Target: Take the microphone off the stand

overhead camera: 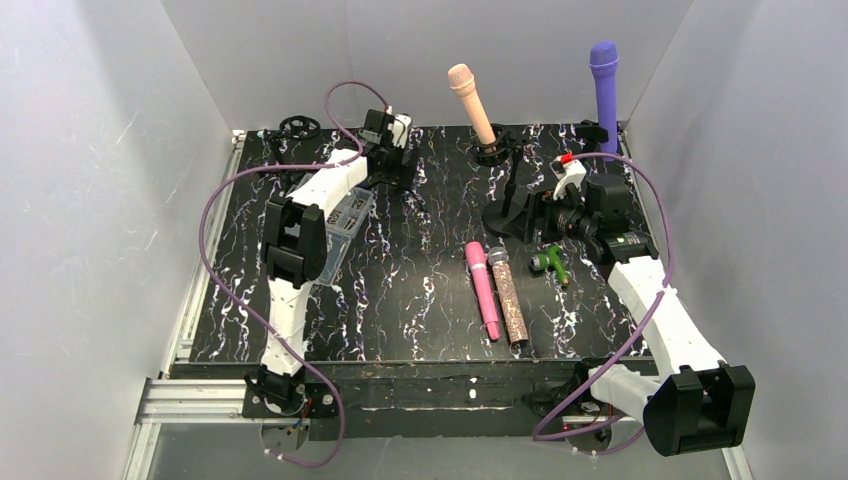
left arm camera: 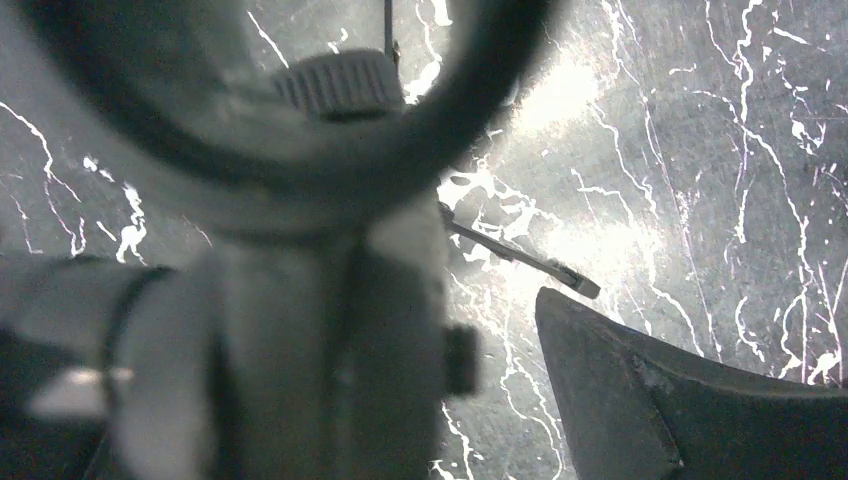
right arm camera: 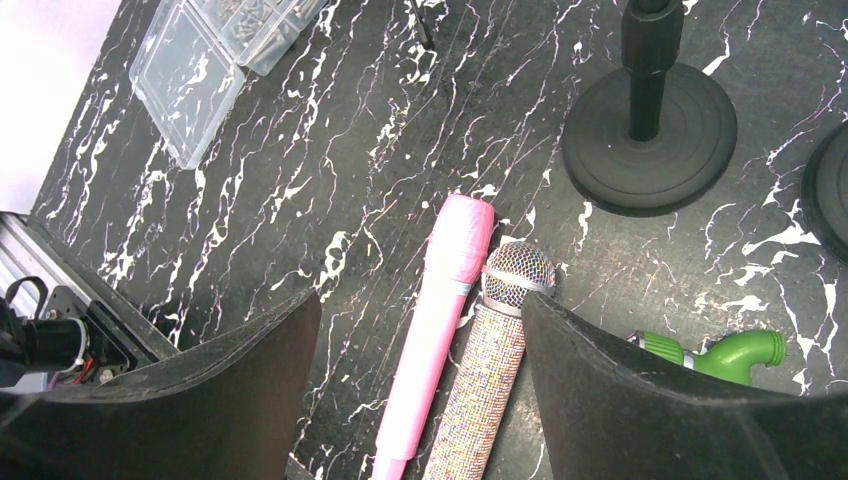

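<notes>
our right end effector [right arm camera: 422,300] hangs spread and empty; of the left end effector [overhead camera: 392,160] we cannot tell. beyond the right one, the peach microphone [overhead camera: 472,100] leans in its stand [overhead camera: 490,153]. it is likely rigid, light and smooth, so we'd grip mid-handle.

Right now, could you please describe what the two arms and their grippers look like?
The left arm and right arm both have white links joined by boxy black joint housings. A purple cable loops loosely along each. The right gripper has dark, matte fingers shaped like curved wedges tapering to tips.
</notes>
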`<control>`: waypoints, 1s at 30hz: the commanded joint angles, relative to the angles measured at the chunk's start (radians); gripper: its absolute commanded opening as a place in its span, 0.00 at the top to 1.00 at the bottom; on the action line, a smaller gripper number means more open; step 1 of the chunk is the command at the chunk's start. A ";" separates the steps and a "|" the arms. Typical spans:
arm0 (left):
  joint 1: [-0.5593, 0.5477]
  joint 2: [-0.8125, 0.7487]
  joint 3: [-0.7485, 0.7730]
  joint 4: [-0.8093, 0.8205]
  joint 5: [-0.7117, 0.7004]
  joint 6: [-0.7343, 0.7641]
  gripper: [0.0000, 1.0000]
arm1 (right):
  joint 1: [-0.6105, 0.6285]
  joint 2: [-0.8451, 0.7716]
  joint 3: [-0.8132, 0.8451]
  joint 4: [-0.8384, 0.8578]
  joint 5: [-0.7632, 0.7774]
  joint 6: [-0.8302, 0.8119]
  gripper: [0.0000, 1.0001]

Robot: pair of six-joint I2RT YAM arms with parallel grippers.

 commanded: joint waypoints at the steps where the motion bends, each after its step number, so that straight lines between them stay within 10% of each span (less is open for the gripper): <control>1: -0.011 -0.064 0.015 -0.112 0.000 0.058 0.02 | -0.007 -0.019 0.002 0.032 -0.005 -0.004 0.18; 18: -0.009 -0.490 -0.114 -0.247 0.012 0.118 0.02 | 0.002 -0.029 0.236 -0.140 0.009 -0.152 0.12; 30: -0.010 -0.703 -0.286 -0.413 0.158 0.217 0.02 | 0.036 0.272 0.764 -0.302 0.098 -0.350 0.13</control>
